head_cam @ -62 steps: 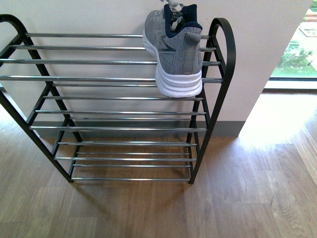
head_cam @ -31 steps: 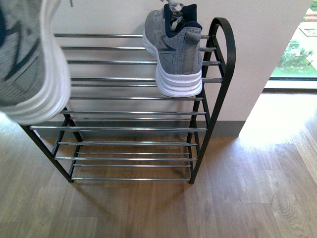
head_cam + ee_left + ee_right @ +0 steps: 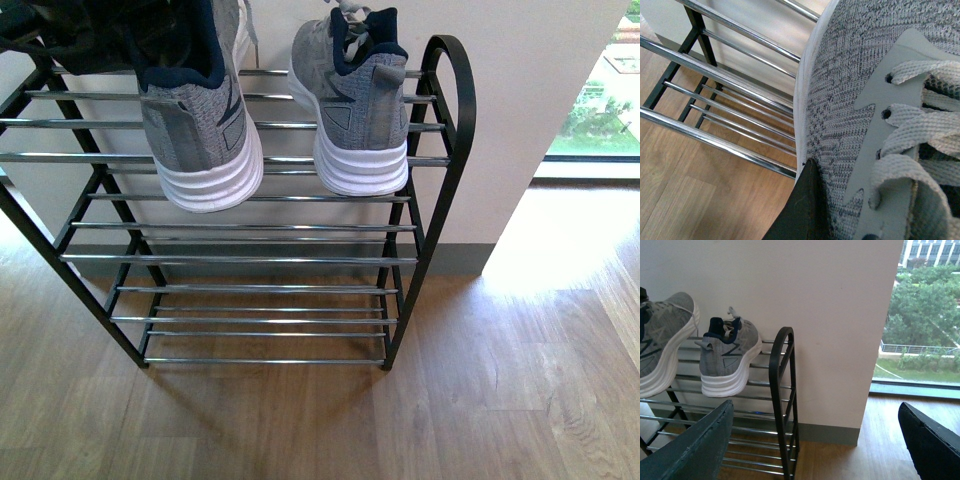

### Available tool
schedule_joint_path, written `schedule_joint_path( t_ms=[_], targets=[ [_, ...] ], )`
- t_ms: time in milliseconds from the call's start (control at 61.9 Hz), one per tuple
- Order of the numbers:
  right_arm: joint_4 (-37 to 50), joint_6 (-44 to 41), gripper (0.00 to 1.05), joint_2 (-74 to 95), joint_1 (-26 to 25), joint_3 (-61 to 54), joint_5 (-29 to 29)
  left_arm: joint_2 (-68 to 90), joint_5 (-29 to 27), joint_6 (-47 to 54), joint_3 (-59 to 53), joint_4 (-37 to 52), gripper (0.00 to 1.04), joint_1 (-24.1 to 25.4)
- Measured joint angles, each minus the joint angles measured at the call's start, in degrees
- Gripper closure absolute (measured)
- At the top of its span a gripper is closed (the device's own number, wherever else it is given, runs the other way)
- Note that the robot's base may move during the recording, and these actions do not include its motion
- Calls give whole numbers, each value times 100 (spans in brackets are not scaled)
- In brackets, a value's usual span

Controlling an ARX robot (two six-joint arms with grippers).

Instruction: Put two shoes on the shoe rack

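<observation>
One grey sneaker (image 3: 355, 110) rests on the top shelf of the shoe rack (image 3: 250, 258), at its right end, heel toward me. The other grey sneaker (image 3: 200, 120) hangs just left of it over the top rods, and my left gripper (image 3: 95, 30) is shut on it from above. In the left wrist view a dark finger (image 3: 802, 210) presses the knit side of that sneaker (image 3: 850, 100) beside the laces. Whether its sole touches the rods I cannot tell. My right gripper (image 3: 812, 445) is open and holds nothing, off to the right of the rack (image 3: 782, 390), where both sneakers (image 3: 727, 357) show.
A pale wall (image 3: 530, 90) with a grey baseboard (image 3: 455, 260) stands right behind the rack. Wooden floor (image 3: 480, 380) runs in front and to the right. A floor-level window (image 3: 925, 315) lies on the far right. The lower rod shelves (image 3: 250, 320) hold nothing.
The held sneaker came in from the left, close to the camera, and moved right and further out over the top shelf beside the resting sneaker. The resting sneaker has not moved.
</observation>
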Motion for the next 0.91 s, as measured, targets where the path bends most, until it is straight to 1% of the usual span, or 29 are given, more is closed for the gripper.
schedule_joint_path(
  t_ms=[501,630,695,727,808,840,905],
  targets=[
    [0,0,9,-2,0,0,-2,1104,-173,-28,1329,-741,102,-157],
    [0,0,9,-2,0,0,-2,1211,-232,-2,1484,-848,101,-181],
    [0,0,9,-2,0,0,-2,1231,-229,20,1517,-855,91,-205],
    [0,0,9,-2,0,0,-2,1235,-227,24,1534,-852,84,-225],
    [0,0,9,-2,0,0,-2,1235,-254,26,1539,-848,71,-262],
    [0,0,9,-2,0,0,-2,1235,-256,28,1539,-837,64,-282],
    [0,0,9,0,0,0,-2,1235,-251,24,1537,-780,54,-304]
  ],
)
